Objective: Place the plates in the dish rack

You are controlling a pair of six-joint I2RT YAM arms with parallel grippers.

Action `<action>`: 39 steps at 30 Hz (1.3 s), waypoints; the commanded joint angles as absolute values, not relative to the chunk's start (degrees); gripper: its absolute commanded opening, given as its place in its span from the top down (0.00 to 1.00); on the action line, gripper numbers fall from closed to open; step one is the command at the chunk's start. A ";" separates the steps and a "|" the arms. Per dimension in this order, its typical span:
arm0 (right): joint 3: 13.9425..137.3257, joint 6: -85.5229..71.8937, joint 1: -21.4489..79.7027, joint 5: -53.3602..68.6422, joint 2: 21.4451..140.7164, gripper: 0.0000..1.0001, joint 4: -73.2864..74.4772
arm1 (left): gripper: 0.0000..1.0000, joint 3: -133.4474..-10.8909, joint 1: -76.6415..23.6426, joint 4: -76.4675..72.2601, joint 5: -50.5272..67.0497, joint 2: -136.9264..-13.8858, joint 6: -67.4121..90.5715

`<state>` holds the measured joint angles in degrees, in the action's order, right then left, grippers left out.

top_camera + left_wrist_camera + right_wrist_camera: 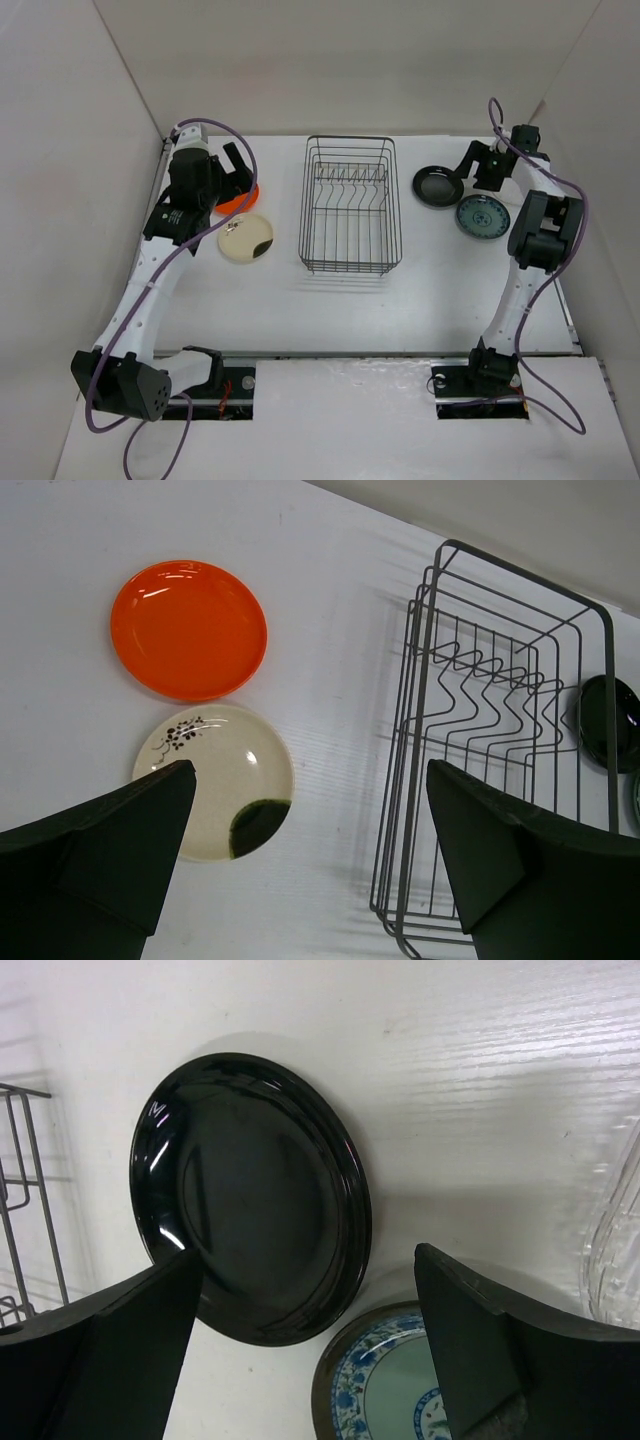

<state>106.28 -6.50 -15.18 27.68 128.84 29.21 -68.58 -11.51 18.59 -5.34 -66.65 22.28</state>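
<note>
The black wire dish rack (350, 268) stands mid-table with nothing in it; it also shows in the left wrist view (520, 573). The orange plate (188, 628) and the cream plate with a dark patch (225, 780) lie flat to its left. My left gripper (310, 770) is open and empty, hovering over them (236, 172). The black plate (250, 1190) and the grey-teal patterned plate (385, 1385) lie to the right of the rack. My right gripper (307, 1252) is open and empty above the black plate (437, 186). The clear plate (610, 1230) shows only at the frame edge.
White walls close in the table on the left, back and right. The rack's near corner (25, 1160) lies left of the black plate. The teal plate (483, 216) sits beside the right arm's elbow (540, 230).
</note>
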 commanded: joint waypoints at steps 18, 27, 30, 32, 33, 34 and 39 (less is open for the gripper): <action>117.69 -6.42 -13.89 31.29 138.77 0.37 36.56 | 0.00 -69.17 -11.43 16.17 -4.66 -66.09 21.45; 119.36 -6.42 -13.36 27.34 139.92 0.85 38.32 | 0.00 -69.17 -11.43 16.70 -4.66 -66.09 21.45; 119.88 -6.42 -13.36 27.33 140.53 1.00 38.94 | 0.00 -69.17 -11.43 16.70 -4.66 -66.09 21.45; 119.88 -6.42 -13.36 27.33 140.54 1.00 38.94 | 0.00 -69.17 -11.43 16.70 -4.66 -66.09 21.45; 119.88 -7.20 -13.36 27.33 140.54 1.00 38.94 | 0.00 -69.17 -11.43 16.70 -4.66 -66.09 21.45; 119.88 -7.21 -13.36 27.86 140.54 1.00 38.94 | 0.00 -69.17 -11.43 16.70 -4.66 -66.09 21.45; 117.27 -12.81 -12.84 27.27 132.49 1.00 34.74 | 0.00 -69.17 -11.43 16.70 -5.97 -66.09 21.45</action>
<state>118.02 -9.56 -13.52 29.95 138.98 38.09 -68.58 -11.51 18.44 -4.99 -66.65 22.26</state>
